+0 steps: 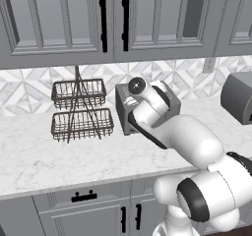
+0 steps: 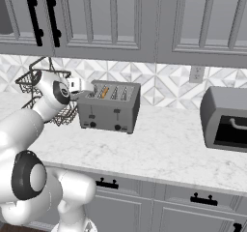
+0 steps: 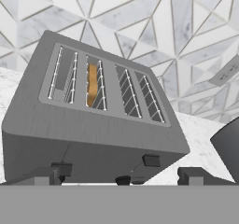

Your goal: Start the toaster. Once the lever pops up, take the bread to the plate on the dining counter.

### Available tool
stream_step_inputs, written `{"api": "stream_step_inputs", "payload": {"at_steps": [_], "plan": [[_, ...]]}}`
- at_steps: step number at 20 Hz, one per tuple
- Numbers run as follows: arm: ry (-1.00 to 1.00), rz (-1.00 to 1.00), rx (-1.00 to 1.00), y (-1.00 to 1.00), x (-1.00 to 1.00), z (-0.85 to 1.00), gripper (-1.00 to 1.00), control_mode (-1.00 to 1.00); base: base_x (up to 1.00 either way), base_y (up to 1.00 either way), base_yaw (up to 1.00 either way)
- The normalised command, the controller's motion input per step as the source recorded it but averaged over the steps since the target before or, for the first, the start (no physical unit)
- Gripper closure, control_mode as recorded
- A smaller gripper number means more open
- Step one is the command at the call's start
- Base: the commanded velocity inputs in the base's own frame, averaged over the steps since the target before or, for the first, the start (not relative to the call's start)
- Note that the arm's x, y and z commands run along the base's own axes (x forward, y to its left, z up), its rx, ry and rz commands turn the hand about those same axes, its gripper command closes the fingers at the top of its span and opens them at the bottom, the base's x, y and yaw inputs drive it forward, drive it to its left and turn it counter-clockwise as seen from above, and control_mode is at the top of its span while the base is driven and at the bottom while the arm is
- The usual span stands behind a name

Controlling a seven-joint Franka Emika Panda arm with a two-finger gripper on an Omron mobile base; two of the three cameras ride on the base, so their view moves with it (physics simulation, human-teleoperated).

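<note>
The toaster [image 3: 93, 125] stands on the marble worktop against the tiled wall, also seen as the toaster [image 2: 110, 108]. A golden-brown slice of bread [image 3: 92, 84] sits deep in its second slot from the left; the same bread [image 2: 103, 92] shows from the right base view. Both front levers, one [image 3: 61, 168] and the other [image 3: 151, 160], sit on the toaster's front face. My gripper [image 3: 120, 174] is open, close above and in front of the toaster, its fingertips [image 3: 46, 175] wide apart and holding nothing. The plate and the dining counter are out of view.
A two-tier wire basket rack [image 1: 78, 109] stands just left of the toaster. A larger grey oven box [image 2: 226, 120] with a bar handle sits to the right on the same worktop [image 2: 164, 149]. Grey wall cabinets [image 1: 64, 18] hang overhead.
</note>
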Motion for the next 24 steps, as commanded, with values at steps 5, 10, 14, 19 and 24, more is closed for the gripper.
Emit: {"api": "stream_step_inputs", "payload": {"at_steps": [5, 10, 14, 19, 24], "plan": [[0.00, 0.00, 0.00, 0.00, 0.00, 0.00, -1.00, -1.00, 0.00, 0.00, 0.00], [0.00, 0.00, 0.00, 0.00, 0.00, 0.00, -1.00, -1.00, 0.00, 0.00, 0.00], [0.00, 0.00, 0.00, 0.00, 0.00, 0.00, -1.00, -1.00, 0.00, 0.00, 0.00], [0.00, 0.00, 0.00, 0.00, 0.00, 0.00, -1.00, -1.00, 0.00, 0.00, 0.00], [0.00, 0.00, 0.00, 0.00, 0.00, 0.00, -1.00, -1.00, 0.00, 0.00, 0.00]]}}
